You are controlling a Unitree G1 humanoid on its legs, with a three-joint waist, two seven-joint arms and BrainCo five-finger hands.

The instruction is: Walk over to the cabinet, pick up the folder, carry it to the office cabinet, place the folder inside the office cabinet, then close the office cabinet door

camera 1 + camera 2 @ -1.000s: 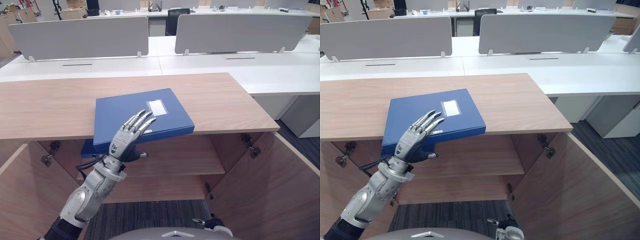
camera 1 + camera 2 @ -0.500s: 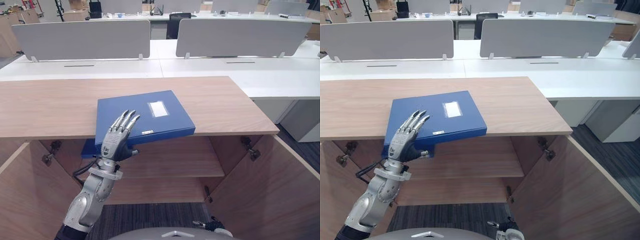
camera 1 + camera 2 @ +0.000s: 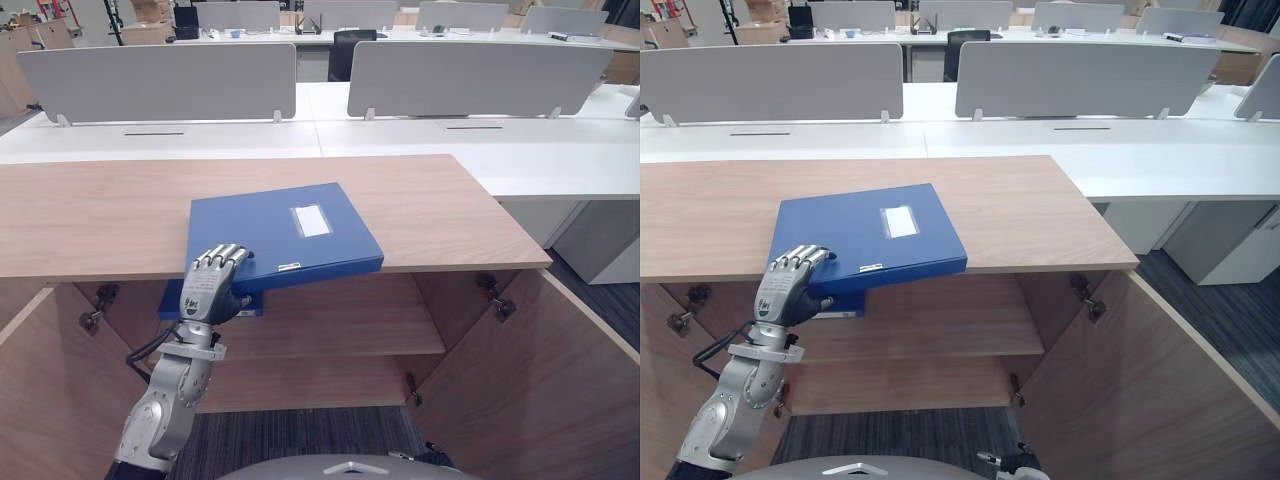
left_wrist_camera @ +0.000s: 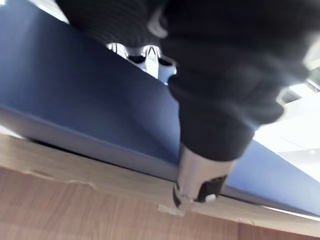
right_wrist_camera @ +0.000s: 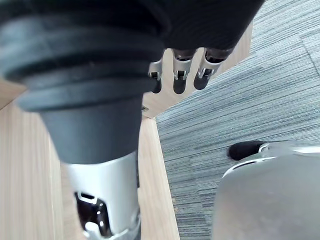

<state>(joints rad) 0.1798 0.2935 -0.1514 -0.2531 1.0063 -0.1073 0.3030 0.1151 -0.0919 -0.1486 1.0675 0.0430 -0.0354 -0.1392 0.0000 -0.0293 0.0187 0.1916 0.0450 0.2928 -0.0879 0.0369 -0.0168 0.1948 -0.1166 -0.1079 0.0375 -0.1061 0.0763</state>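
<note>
Here the folder [image 3: 290, 225] overhangs the cabinet top [image 3: 100, 215], white desks [image 3: 540, 150] behind.

folder [image 3: 290, 232] corner hidden, behind left hand [image 3: 207, 290]

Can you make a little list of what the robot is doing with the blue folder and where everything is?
folder: blue, lying flat on the cabinet top, its near edge sticking out over the front
left hand: fingers curled over the folder's near left corner, thumb underneath
right hand: hanging over the carpet, fingers relaxed, holding nothing
doors: open, with a wooden shelf inside
behind: white desks
</note>
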